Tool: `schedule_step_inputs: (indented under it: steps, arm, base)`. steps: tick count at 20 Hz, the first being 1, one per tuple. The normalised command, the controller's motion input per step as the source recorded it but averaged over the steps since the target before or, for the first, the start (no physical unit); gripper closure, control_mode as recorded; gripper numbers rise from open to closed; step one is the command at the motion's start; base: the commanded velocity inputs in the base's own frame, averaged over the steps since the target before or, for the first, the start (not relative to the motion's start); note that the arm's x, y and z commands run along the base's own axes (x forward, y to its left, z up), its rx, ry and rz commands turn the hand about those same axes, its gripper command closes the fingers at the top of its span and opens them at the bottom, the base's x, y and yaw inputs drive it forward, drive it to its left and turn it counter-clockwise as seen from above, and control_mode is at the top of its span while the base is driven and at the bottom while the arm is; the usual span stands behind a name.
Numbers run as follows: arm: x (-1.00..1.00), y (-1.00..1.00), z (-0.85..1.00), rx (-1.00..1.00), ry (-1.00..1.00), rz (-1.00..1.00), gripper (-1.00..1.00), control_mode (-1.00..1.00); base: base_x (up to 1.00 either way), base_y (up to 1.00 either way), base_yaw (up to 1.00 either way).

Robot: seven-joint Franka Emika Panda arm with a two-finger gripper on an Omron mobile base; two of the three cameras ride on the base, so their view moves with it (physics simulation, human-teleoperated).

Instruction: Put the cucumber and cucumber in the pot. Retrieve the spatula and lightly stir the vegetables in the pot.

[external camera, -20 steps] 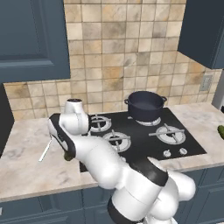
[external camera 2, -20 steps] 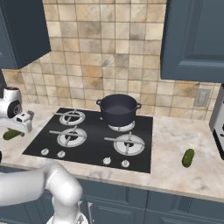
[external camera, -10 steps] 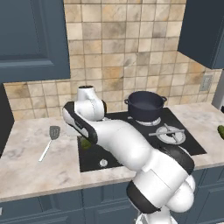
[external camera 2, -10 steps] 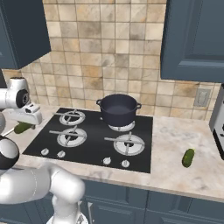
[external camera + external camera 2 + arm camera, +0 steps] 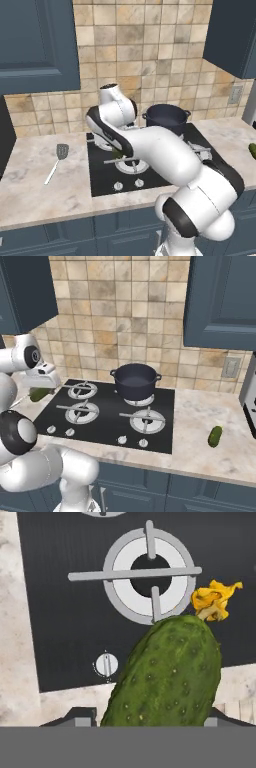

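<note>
My gripper point(image 5: 150, 718) is shut on a stubby dark-green cucumber point(image 5: 170, 672) with a yellow withered tip. It hangs over the front left burner point(image 5: 146, 576) of the stove. From the right base, this cucumber point(image 5: 37, 394) sits under the hand point(image 5: 43, 379), at the cooktop's left edge. A second cucumber point(image 5: 215, 436) lies on the counter right of the stove, also visible at the picture's edge point(image 5: 252, 150). The dark blue pot point(image 5: 166, 117) point(image 5: 135, 381) stands on the back right burner. The spatula point(image 5: 56, 161) lies on the counter left of the stove.
The black cooktop point(image 5: 102, 426) has several burners with grey grates and knobs along its front. A tiled wall rises behind it, and dark blue cabinets hang above on both sides. My own arm point(image 5: 150, 145) arches across the stove's left half.
The arm has lifted the cucumber off the left counter and swung it right, from beside the spatula to above the stove's left burners.
</note>
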Motion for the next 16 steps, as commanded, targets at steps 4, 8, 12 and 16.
schedule_step_inputs:
  steps: [4,8,12,16]
  arm:
    - [-0.05,-0.78,0.32,-0.04,-0.2,0.0,1.0,-1.0]
    - [0.0,-0.75,0.37,0.0,-0.23,0.0,1.0,-1.0]
    - [0.02,-0.8,0.27,0.02,-0.13,0.0,1.0,-1.0]
    - [0.15,-0.86,0.08,0.04,-0.05,-0.02,1.0,-1.0]
  base:
    - [0.0,0.0,0.0]
    - [0.0,0.0,0.0]
    - [0.0,0.0,0.0]
    - [0.0,0.0,0.0]
